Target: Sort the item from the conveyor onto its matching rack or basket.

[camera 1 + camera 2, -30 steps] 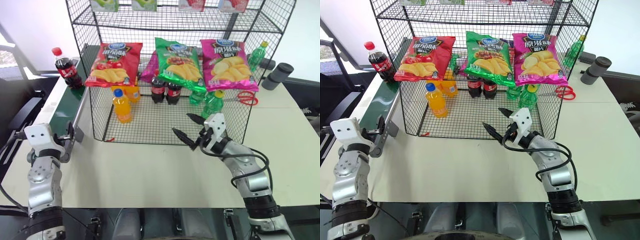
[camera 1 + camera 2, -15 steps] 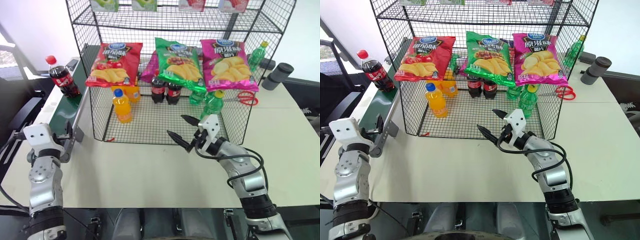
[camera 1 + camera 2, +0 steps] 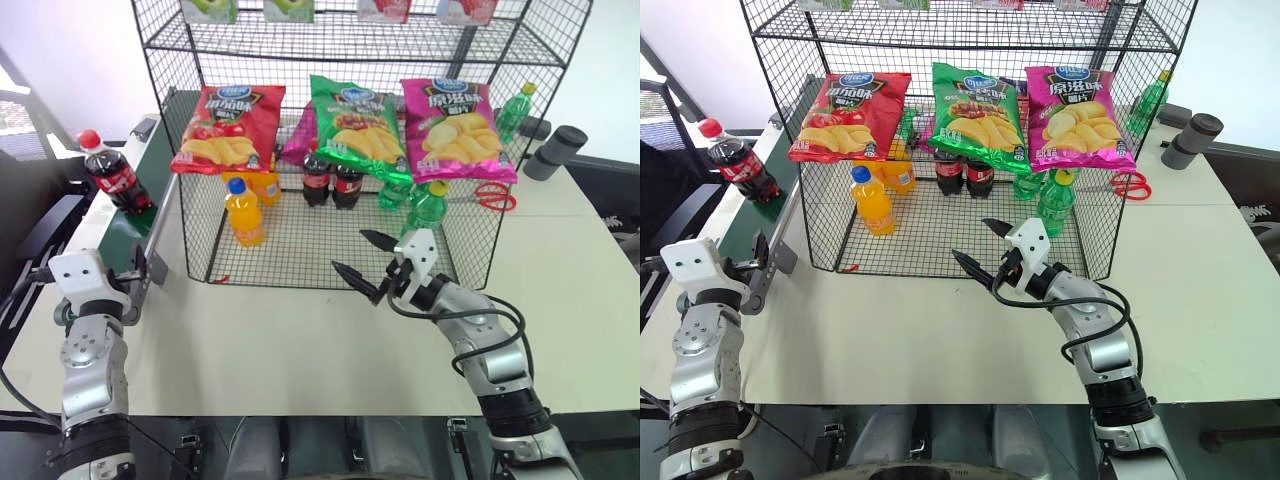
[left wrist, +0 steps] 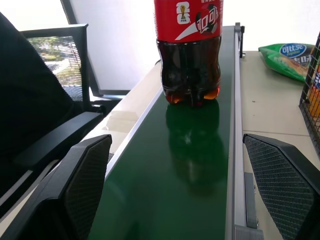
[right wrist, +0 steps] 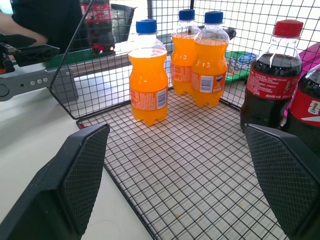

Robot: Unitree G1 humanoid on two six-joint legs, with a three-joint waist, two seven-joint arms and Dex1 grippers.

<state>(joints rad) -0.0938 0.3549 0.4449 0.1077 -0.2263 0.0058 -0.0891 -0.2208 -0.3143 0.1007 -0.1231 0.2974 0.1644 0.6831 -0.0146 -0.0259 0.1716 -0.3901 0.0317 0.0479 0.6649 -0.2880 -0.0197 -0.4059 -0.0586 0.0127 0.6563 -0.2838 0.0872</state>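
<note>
The item, a small cola bottle [image 3: 108,172] with a red cap and red label, stands upright on the conveyor's dark green belt [image 3: 130,228]. In the left wrist view the cola bottle [image 4: 189,50] is straight ahead on the belt [image 4: 200,165]. My left gripper [image 4: 175,140] hovers open over the belt's near end, well short of the bottle. My right gripper [image 3: 350,251] is open and empty at the front of the black wire rack [image 3: 193,230], pointing into its low basket [image 5: 190,175].
The basket holds orange-drink bottles [image 5: 148,85], cola bottles [image 5: 270,85] and green bottles [image 3: 425,205]. Crisp bags [image 3: 358,125] hang on its front. Red scissors [image 3: 490,197] and a grey cylinder [image 3: 555,152] lie at the right. A black chair [image 4: 50,50] stands beside the conveyor.
The cola bottle has travelled along the belt toward my left gripper. Both grippers stay open and almost in place.
</note>
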